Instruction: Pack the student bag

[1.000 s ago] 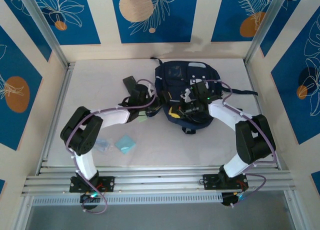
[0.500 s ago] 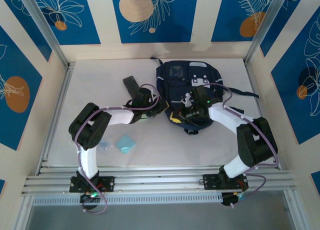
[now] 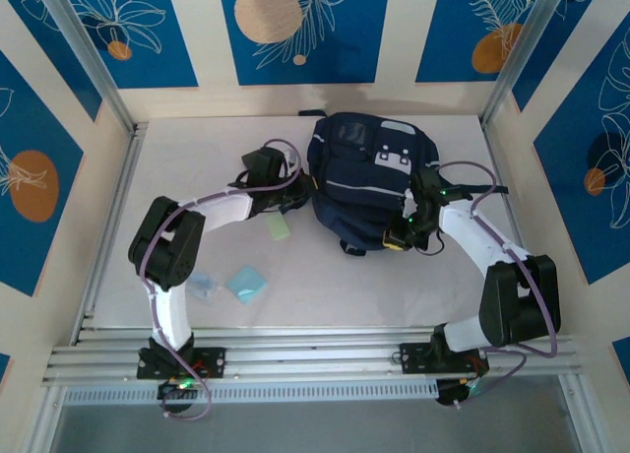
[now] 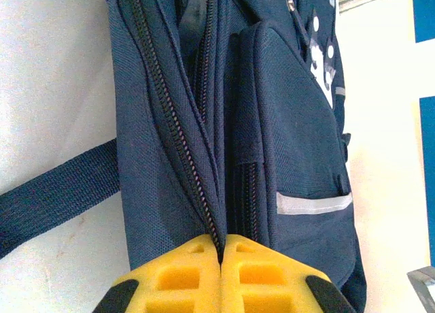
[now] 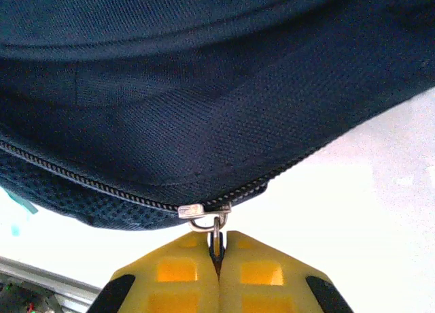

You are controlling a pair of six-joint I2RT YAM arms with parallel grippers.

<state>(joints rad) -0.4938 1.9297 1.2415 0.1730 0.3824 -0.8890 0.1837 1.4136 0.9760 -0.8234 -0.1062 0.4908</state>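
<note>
Claw status: right claw [image 5: 219, 250] is being pressed fully shut on the zip pull [image 5: 216, 233], which hangs from the slider [image 5: 201, 209] at the near right edge of the student bag [image 3: 369, 177]. Left claw [image 4: 221, 248] is likewise being pressed shut, and a fold of navy fabric beside a zip track [image 4: 178, 133] appears to be pinched at the bag's left flank.

Bag is thus being braced between the two claws. It is lying on the table [image 3: 177, 177], long axis far to near, front patch up. From the right claw the zip line is being traced both ways along the rim; which stretch is undone cannot be told.

Judgement: right arm is being taken as puller and left as anchor, so travel along the rim is being called for.

Bag contents are being hidden by fabric. Outside it, a pale green item [image 3: 279, 226] and a teal packet [image 3: 246, 283] are lying near the left arm.
</note>
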